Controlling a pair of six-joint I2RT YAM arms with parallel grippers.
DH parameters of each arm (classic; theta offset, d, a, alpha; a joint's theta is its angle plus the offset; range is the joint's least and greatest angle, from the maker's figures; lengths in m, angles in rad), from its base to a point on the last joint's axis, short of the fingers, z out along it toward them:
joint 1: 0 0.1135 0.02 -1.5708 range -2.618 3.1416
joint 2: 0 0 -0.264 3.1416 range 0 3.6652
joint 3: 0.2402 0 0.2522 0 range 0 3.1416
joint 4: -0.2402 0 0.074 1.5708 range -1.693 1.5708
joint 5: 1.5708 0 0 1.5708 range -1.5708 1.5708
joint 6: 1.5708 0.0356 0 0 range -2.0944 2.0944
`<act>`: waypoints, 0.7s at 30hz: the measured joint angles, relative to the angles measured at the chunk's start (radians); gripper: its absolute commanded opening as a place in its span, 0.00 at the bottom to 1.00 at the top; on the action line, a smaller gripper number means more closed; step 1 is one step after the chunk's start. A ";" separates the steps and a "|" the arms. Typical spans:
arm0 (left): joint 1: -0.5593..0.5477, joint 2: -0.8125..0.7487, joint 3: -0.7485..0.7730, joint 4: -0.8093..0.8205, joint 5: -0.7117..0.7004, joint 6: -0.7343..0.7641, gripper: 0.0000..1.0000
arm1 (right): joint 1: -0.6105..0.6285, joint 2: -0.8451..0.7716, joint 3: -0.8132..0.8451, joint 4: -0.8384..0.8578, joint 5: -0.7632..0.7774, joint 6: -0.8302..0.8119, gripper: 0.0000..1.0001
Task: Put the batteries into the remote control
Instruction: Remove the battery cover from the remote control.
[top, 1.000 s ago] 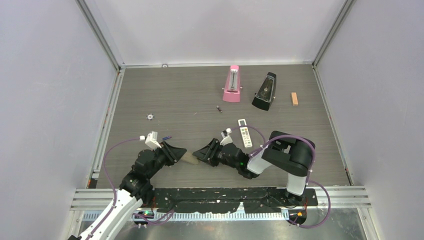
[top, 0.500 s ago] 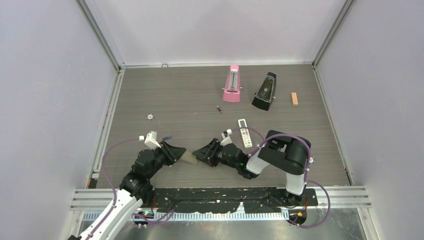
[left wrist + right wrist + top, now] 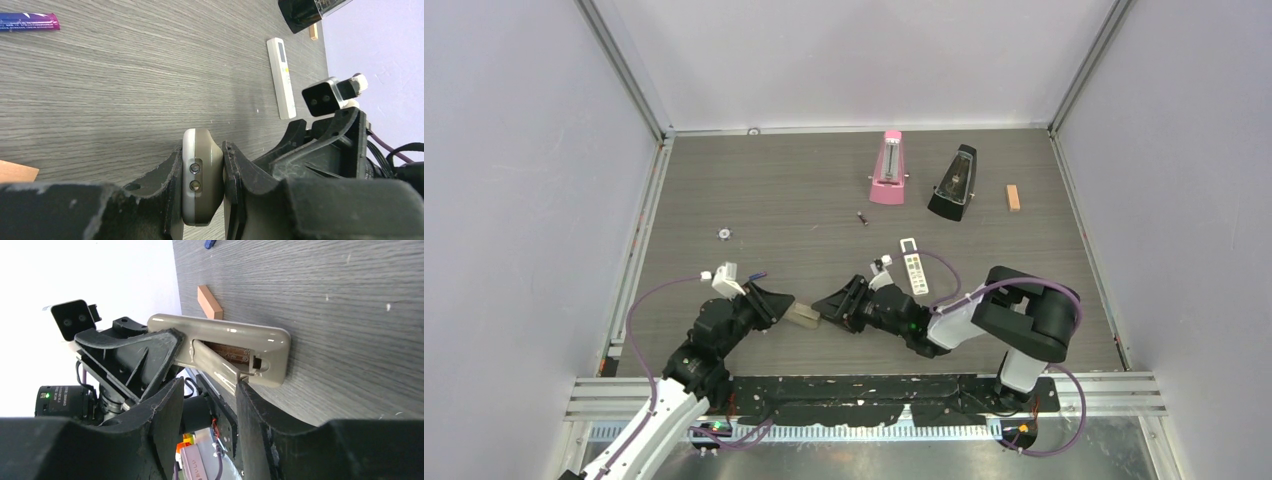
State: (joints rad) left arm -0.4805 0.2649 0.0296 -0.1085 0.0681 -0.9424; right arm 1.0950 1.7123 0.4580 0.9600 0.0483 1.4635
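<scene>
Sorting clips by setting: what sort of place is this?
Most likely a lab robot test cell, not a home: a wood-grain table enclosed by plain pale panels on aluminium frame posts, with assorted props such as a pink metronome and a black metronome set out.

The remote control (image 3: 225,342) shows its grey-beige back, its battery cover (image 3: 215,364) hinged ajar between the spread right fingers (image 3: 160,425); the left fingers (image 3: 135,355) clamp its left end.
</scene>
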 measured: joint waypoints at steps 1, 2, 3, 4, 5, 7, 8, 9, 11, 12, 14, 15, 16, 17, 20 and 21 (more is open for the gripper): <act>0.000 0.000 0.001 0.000 -0.006 0.004 0.00 | 0.001 -0.006 0.000 -0.005 0.000 -0.002 0.48; 0.000 0.000 0.002 -0.001 -0.010 0.006 0.00 | 0.003 -0.014 0.000 -0.010 -0.002 -0.003 0.48; 0.000 0.000 0.003 -0.003 -0.016 0.008 0.00 | 0.005 -0.022 0.000 -0.016 -0.003 -0.007 0.48; 0.000 0.000 0.007 -0.008 -0.020 0.010 0.00 | 0.006 -0.033 0.000 -0.024 -0.002 -0.011 0.48; 0.000 0.001 0.013 -0.016 -0.023 0.013 0.00 | 0.008 -0.050 0.000 -0.041 -0.001 -0.018 0.48; 0.000 0.004 0.021 -0.029 -0.024 0.020 0.00 | 0.013 -0.098 0.000 -0.078 0.004 -0.033 0.50; 0.000 0.008 0.028 -0.037 -0.023 0.026 0.00 | 0.015 -0.130 0.001 -0.104 0.011 -0.044 0.51; -0.002 0.013 0.036 -0.045 -0.021 0.032 0.00 | 0.018 -0.164 0.006 -0.129 0.018 -0.056 0.52; -0.009 0.023 0.053 -0.065 -0.018 0.043 0.00 | 0.021 -0.240 0.027 -0.215 0.051 -0.091 0.55; -0.011 0.031 0.064 -0.077 -0.016 0.053 0.00 | 0.022 -0.284 0.042 -0.272 0.075 -0.111 0.55; -0.014 0.046 0.088 -0.105 -0.016 0.073 0.00 | 0.022 -0.354 0.069 -0.382 0.122 -0.146 0.57; -0.015 0.054 0.100 -0.116 -0.016 0.085 0.00 | 0.021 -0.385 0.084 -0.440 0.151 -0.162 0.58; -0.015 0.063 0.111 -0.127 -0.017 0.096 0.00 | 0.016 -0.417 0.096 -0.509 0.184 -0.181 0.58; -0.015 0.071 0.121 -0.137 -0.018 0.106 0.00 | 0.012 -0.435 0.101 -0.549 0.207 -0.193 0.58; -0.015 0.105 0.150 -0.155 -0.021 0.131 0.00 | -0.007 -0.474 0.103 -0.689 0.275 -0.243 0.59; -0.015 0.116 0.158 -0.159 -0.021 0.140 0.00 | -0.012 -0.478 0.103 -0.720 0.288 -0.259 0.59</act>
State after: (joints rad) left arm -0.4957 0.3805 0.1879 -0.2680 0.0475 -0.8028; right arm 1.0832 1.2343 0.5606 0.2401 0.3359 1.2049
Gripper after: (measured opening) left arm 0.278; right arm 0.582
